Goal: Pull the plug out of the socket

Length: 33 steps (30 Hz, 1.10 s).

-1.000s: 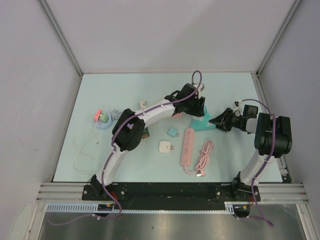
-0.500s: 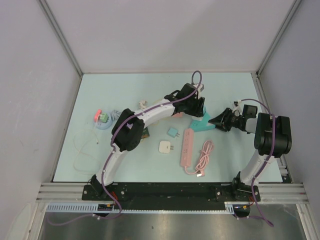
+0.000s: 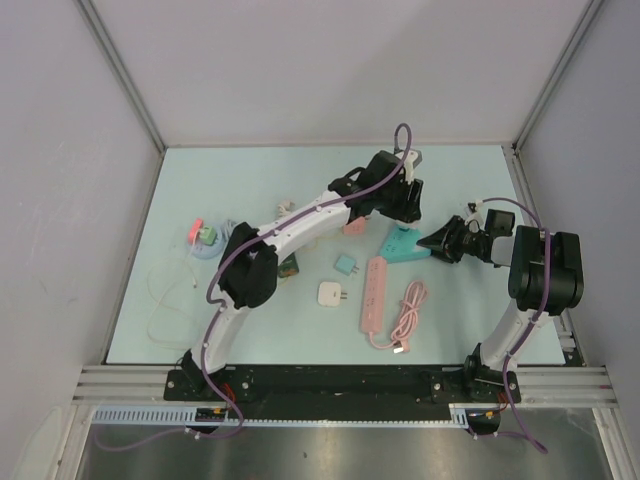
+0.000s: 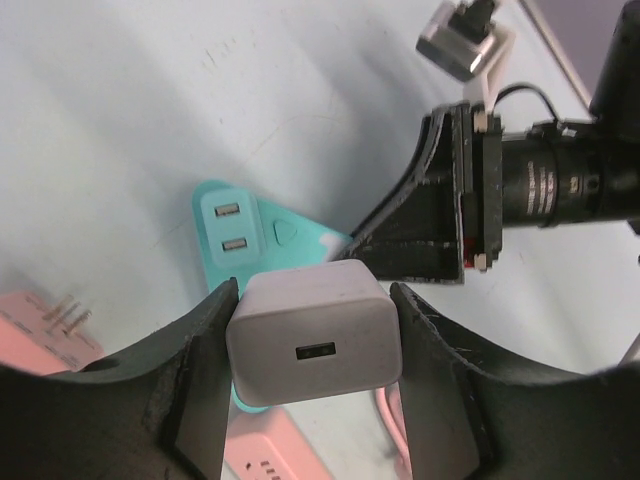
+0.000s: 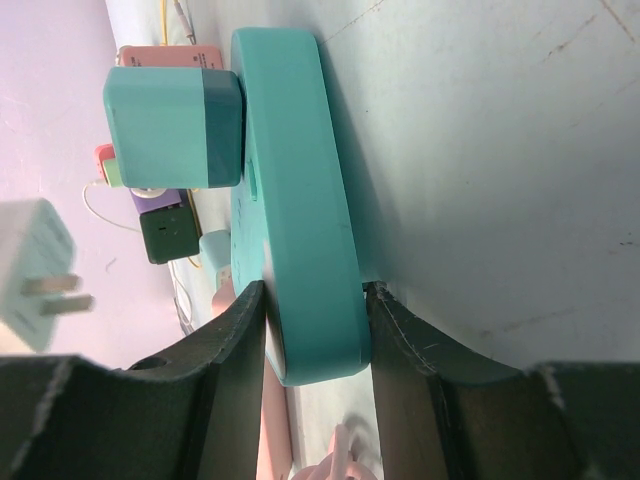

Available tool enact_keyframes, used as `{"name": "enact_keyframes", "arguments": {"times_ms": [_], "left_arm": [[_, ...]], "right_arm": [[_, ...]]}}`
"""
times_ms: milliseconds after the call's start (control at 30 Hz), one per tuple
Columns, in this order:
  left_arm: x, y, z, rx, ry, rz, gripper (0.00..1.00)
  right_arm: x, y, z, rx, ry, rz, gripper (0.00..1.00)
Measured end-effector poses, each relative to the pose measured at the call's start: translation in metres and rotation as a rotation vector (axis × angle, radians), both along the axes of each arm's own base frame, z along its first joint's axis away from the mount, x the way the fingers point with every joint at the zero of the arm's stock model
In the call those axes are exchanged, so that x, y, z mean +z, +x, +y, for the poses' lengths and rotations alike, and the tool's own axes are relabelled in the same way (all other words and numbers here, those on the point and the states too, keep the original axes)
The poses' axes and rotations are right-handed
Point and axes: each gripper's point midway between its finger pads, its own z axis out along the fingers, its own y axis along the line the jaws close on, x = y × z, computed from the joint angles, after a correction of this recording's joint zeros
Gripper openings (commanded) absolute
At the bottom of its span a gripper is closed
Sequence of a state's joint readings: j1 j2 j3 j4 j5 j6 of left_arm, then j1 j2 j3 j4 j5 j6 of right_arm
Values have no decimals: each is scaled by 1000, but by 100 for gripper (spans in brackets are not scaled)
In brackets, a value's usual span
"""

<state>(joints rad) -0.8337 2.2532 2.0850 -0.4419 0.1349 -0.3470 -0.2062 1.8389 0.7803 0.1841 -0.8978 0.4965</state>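
Left wrist shows left claw (image 4: 312, 300) clamping white plug (image 4: 312, 345); right claw (image 5: 312, 295) clamps teal socket (image 5: 290, 150).

No readable text, labels, brands or numbers in any view.
Nothing legible on the white charger plug (image 4: 313, 352), the teal power strip (image 4: 240, 235) or the pink power strip (image 3: 374, 290); from the top view any print on them is too small to make out.
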Motion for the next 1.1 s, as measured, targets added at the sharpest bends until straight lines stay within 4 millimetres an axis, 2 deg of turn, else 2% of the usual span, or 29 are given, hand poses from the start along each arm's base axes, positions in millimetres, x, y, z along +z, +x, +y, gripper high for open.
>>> {"name": "enact_keyframes", "arguments": {"times_ms": [233,433,567,733,867,1000,1100], "left_arm": [[-19,-11,10,-4,39,36,0],[-9,-6,20,25,30,13,0],[1,5,26,56,11,-18,0],[3,19,34,99,3,-28,0],[7,37,45,154,-26,-27,1],[4,58,55,200,-52,-9,7],[-6,70,58,218,-59,12,12]], "right_arm": [[0,0,0,0,0,0,12],[0,0,0,0,0,0,12],[0,0,0,0,0,0,13],[0,0,0,0,0,0,13],[0,0,0,0,0,0,13],[0,0,0,0,0,0,13],[0,0,0,0,0,0,13]]}}
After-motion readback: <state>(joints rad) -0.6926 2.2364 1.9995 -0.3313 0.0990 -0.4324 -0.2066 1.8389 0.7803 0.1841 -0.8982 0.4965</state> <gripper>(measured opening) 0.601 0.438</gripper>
